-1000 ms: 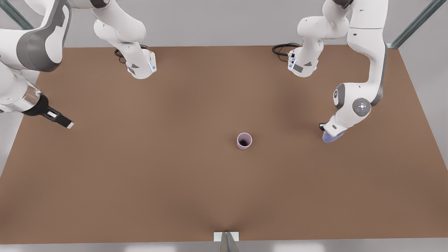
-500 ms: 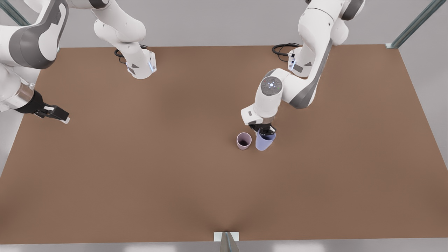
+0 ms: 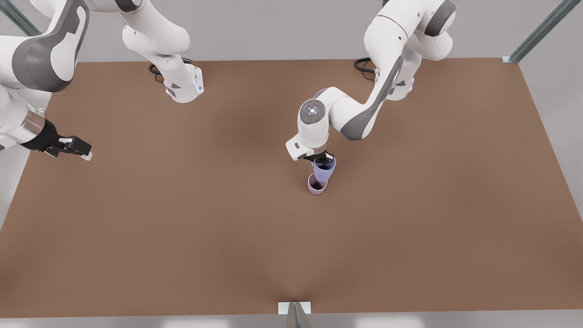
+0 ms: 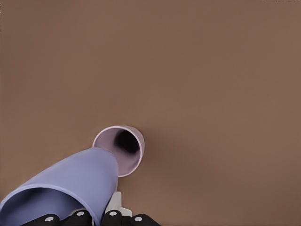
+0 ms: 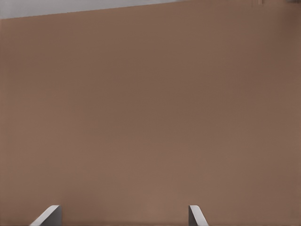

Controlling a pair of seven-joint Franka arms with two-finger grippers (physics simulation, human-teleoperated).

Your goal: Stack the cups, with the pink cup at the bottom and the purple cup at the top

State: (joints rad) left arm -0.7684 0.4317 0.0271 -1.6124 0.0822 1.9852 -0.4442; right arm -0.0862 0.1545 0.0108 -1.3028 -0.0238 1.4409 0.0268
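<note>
The pink cup [image 3: 315, 188] [image 4: 134, 151] stands upright near the table's middle, its dark inside showing. My left gripper [image 3: 324, 160] [image 4: 92, 217] is shut on the rim of the purple cup [image 3: 324, 171] [image 4: 70, 179]. It holds that cup tilted just above the pink cup, base over the pink cup's mouth. I cannot tell whether the two cups touch. My right gripper [image 3: 84, 153] [image 5: 124, 215] waits open at the front view's far left, low over bare table.
The brown table [image 3: 182, 228] spreads wide on all sides of the cups. Both arm bases [image 3: 184, 89] stand at its far edge, with black cables beside them. A small white bracket [image 3: 294, 308] sits at the near edge.
The left gripper has carried the purple cup from the front view's right across to above the pink cup. The right gripper turned slightly and stayed in place.
</note>
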